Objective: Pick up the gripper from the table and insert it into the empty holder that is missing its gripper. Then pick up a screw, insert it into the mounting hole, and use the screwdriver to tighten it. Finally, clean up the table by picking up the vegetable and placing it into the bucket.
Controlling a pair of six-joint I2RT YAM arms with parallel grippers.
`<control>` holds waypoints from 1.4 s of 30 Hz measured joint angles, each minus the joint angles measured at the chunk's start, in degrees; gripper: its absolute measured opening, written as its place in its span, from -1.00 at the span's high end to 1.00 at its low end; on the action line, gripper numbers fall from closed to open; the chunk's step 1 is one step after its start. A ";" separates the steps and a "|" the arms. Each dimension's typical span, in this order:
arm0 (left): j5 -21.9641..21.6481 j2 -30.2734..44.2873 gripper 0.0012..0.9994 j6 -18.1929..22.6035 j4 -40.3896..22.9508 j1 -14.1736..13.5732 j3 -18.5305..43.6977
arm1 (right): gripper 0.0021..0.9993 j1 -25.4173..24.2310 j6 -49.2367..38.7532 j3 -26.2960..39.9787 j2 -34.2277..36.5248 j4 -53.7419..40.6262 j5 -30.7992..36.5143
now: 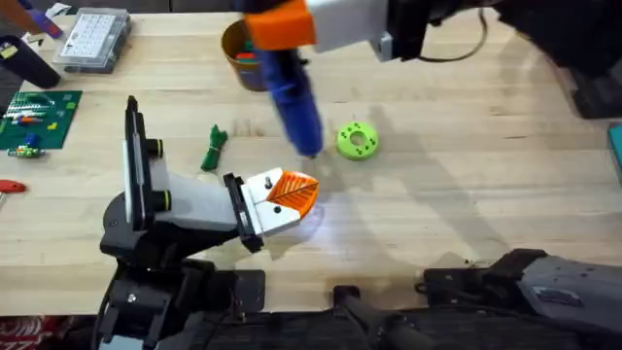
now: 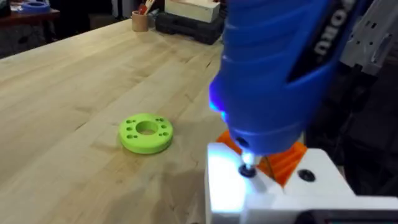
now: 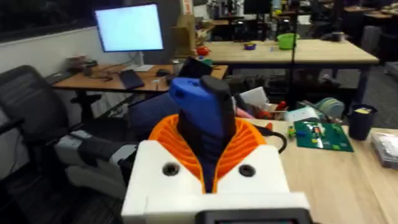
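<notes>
Overhead, right gripper (image 1: pixel 282 24): its orange ribbed fingers are clamped around the blue screwdriver (image 1: pixel 294 97), which slants down toward the middle of the table.
Overhead, screwdriver tip: it is moving just above the white holder (image 1: pixel 267 206) at the end of the left arm, beside the orange finger (image 1: pixel 293 192) already seated there.
Overhead, left gripper: the left arm's tip lies low over the table; I cannot tell how its jaws stand.
Overhead, vegetable (image 1: pixel 213 148): lying on the table (image 1: pixel 466 175) between the left arm and the bucket (image 1: pixel 241 53), apart from both.
Overhead, green disc (image 1: pixel 357 140): just beside the screwdriver, on the far side from the vegetable.
Left wrist, screwdriver (image 2: pixel 280 68): its lit nose points down at a screw (image 2: pixel 247 169) standing in the white mount (image 2: pixel 267 193); bit and screw head look close, but not touching.
Left wrist, orange finger (image 2: pixel 287 160): tucked behind the screw, in the mount.
Right wrist, grip: the orange pads (image 3: pixel 249 142) hug the blue tool body (image 3: pixel 202 118) on both sides, firmly held.
Step in hand: moving the screwdriver away from the screw, judged from the blurred tool.
Next move: keep the bit square on the head and press down while it turns; a slanted tool may slip off.
Left to do: vegetable into the bucket.
</notes>
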 joint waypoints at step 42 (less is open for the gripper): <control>-0.41 -0.02 0.97 0.02 0.00 0.00 0.00 | 0.91 -12.78 -47.49 14.27 9.63 -61.24 78.02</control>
